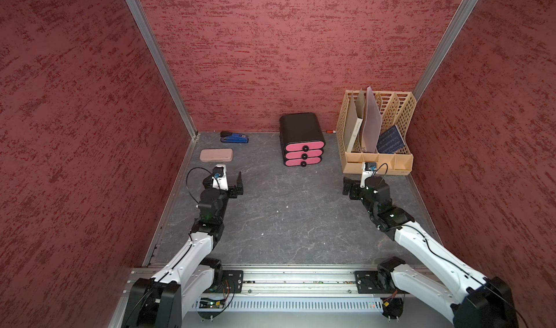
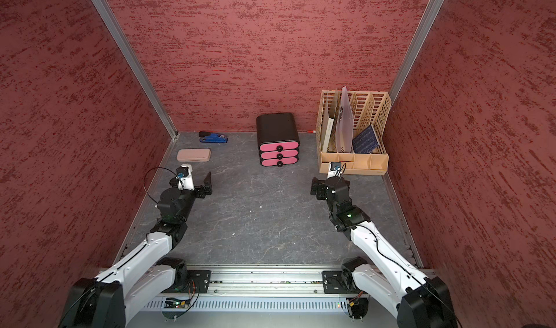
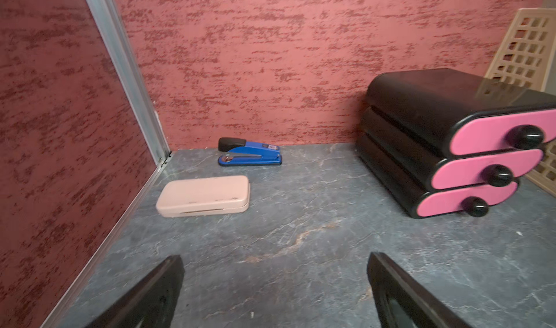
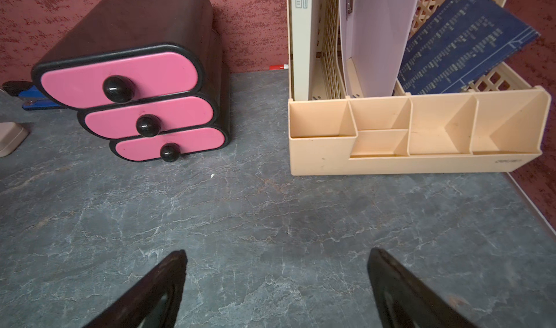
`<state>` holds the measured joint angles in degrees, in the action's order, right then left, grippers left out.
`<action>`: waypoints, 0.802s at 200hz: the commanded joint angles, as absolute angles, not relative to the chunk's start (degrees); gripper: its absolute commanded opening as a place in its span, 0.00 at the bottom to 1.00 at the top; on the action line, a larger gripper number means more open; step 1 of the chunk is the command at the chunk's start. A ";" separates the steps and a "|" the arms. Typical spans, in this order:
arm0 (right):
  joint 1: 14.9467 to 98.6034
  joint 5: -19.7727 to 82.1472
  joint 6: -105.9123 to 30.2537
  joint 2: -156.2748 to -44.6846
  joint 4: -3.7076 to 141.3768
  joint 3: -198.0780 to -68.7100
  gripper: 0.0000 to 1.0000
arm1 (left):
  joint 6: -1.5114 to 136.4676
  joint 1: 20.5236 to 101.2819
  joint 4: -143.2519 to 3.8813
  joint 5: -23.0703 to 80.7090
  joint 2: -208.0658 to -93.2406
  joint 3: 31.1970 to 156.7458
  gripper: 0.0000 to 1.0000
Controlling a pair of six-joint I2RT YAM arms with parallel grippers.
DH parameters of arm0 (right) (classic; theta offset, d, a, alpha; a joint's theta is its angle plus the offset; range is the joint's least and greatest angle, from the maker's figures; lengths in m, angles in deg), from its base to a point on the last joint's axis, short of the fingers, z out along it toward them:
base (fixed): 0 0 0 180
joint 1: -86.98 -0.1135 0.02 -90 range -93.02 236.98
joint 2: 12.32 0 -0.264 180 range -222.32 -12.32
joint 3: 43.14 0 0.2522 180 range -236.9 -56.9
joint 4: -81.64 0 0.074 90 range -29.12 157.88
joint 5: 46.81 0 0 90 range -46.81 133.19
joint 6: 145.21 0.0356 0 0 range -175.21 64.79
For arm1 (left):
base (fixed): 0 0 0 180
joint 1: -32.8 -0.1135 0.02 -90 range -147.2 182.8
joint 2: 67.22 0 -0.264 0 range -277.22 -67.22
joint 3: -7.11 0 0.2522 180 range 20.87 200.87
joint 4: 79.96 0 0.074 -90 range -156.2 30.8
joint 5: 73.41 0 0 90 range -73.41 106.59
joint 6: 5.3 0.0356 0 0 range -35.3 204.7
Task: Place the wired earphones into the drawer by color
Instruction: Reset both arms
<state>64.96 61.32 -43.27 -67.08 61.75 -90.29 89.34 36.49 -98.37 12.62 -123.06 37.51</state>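
1. Three pink drawer fronts, each with a black knob, are stacked in one black drawer unit [image 1: 302, 140] that stands at the back of the grey table [image 1: 285, 227] against the rear wall. All three drawers are pushed shut in both top views [image 2: 278, 140].
2. No view shows the wired earphones. Whether they lie inside the closed drawers cannot be told.
3. Over the left side of the table, the left claw [image 3: 275, 255] is held well up with its two black fingers [image 3: 156, 293] spread wide. Only bare tabletop shows between them, and it has hold of nothing.
4. On the right side, the right claw [image 4: 276, 251] is just as wide, its fingers [image 4: 400, 290] well apart over bare table. It grips nothing either.
5. Both claws are well apart from the drawer unit, which stands farther back and between them.
6. A blue stapler [image 1: 234, 137] lies near the back left corner, close to the rear wall. A flat pink case [image 1: 216, 155] lies nearer the front, close to the left wall. The left arm's wrist is just in front of the case.
7. A beige desk organizer [image 1: 397, 165] fills the back right corner, to the right of the drawer unit and apart from it. The low compartments along its front are empty in the right wrist view [image 4: 391, 164].
8. Upright slots behind those compartments hold a pale sheet [image 4: 376, 40] and a dark blue booklet [image 4: 463, 40] that leans to one side.
9. A small red item [image 4: 278, 67] lies at the foot of the rear wall, between the drawer unit and the organizer. It is too small to identify.
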 commanded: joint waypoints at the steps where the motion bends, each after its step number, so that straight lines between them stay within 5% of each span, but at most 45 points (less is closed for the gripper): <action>1: 65.51 63.30 -46.24 -66.54 63.96 -89.82 0.98 | 85.73 30.52 -105.31 22.66 -128.02 36.08 1.00; 64: 67.96 64.05 -50.65 -63.45 73.20 -84.59 0.98 | 81.90 24.64 -133.37 32.69 -156.95 36.07 1.00; 99: 70.73 63.49 -50.92 -63.75 77.01 -83.54 0.98 | 85.37 27.85 -116.55 28.88 -155.09 42.88 1.00; 160: 76.46 61.56 -55.96 -71.37 89.95 -81.86 0.98 | 86.52 30.47 -118.04 22.98 -155.30 42.49 1.00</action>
<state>73.81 62.80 -53.24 -68.37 82.36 -82.12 85.36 30.28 -118.54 25.10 -155.71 42.52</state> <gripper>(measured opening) 0.985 0.997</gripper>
